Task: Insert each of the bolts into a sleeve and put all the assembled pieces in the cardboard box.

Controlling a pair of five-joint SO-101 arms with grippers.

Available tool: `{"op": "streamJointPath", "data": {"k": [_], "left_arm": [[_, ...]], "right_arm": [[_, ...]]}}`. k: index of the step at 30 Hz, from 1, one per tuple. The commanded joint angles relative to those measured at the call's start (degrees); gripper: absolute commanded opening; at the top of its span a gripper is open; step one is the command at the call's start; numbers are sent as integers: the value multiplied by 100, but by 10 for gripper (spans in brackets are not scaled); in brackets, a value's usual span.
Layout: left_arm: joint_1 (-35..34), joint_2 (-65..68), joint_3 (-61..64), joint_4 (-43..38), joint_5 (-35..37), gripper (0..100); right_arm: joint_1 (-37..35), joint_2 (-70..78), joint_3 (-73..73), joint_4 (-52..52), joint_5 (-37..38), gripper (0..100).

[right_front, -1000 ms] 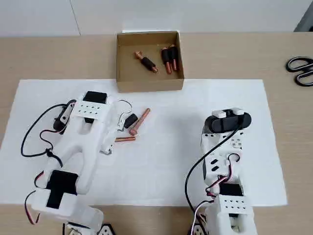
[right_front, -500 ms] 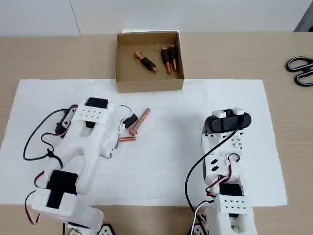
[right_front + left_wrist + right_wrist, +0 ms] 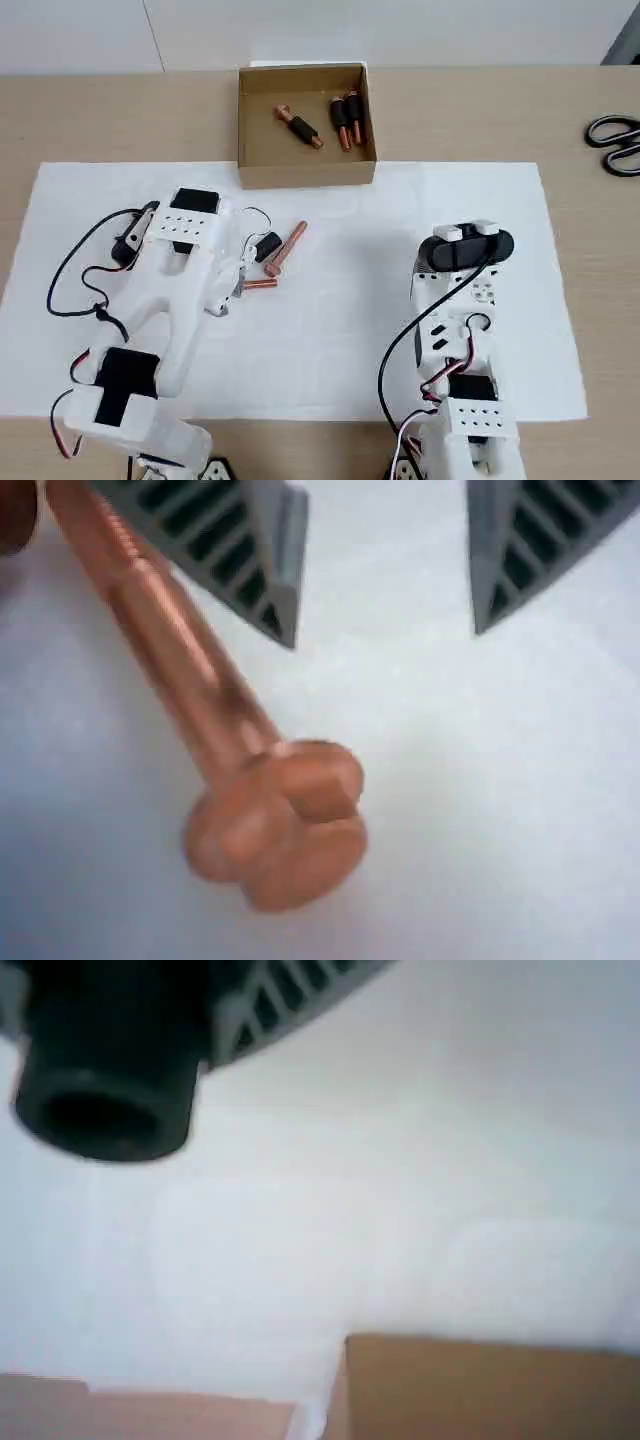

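Right arm: lower right of the high frame, over the white sheet, well apart from the loose parts.
Right gripper: clamped on a black sleeve. Open bore faces the wrist camera, with one grey finger against its side.
Left gripper: jaws spread, nothing between them. Tips low over the sheet, left of centre in the high frame.
Left fingers: grey, ribbed, both clear of the sheet as far as visible.
Short bolt: copper, flat on the sheet, outside the gap and just beside one finger, head toward the wrist camera. Lies level in the high frame, just right of the gripper tips.
Loose sleeve: black, on the sheet just beyond the short bolt and right next to the long bolt. Contact: cannot tell.
Long bolt: copper, diagonal, centre-left of the high frame.
Cardboard box: top centre, open, near wall at the sheet's far edge.
Assembled pieces: three inside the box. One tilted at left, two side by side at right.
Scissors: upper right edge, on the bare table.
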Motion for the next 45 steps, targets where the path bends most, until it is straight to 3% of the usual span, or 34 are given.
{"op": "streamJointPath", "data": {"k": [1,16,28,35,40,45], "left_arm": [[-18,-44,-233,-79,-35,109],[26,-88,-725,193,-53,105],[589,-70,-1473,756,-35,108],[536,-35,-1473,809,1415,109],[440,-35,-1358,659,1495,109],[97,-35,-708,-141,1477,109]], "right_arm": [[-4,-110,44,4,53,4],[-4,-84,44,4,53,4],[-4,-75,44,4,53,4],[-4,-66,44,4,44,4],[-4,-66,44,4,44,4],[-4,-66,44,4,44,4]]}}
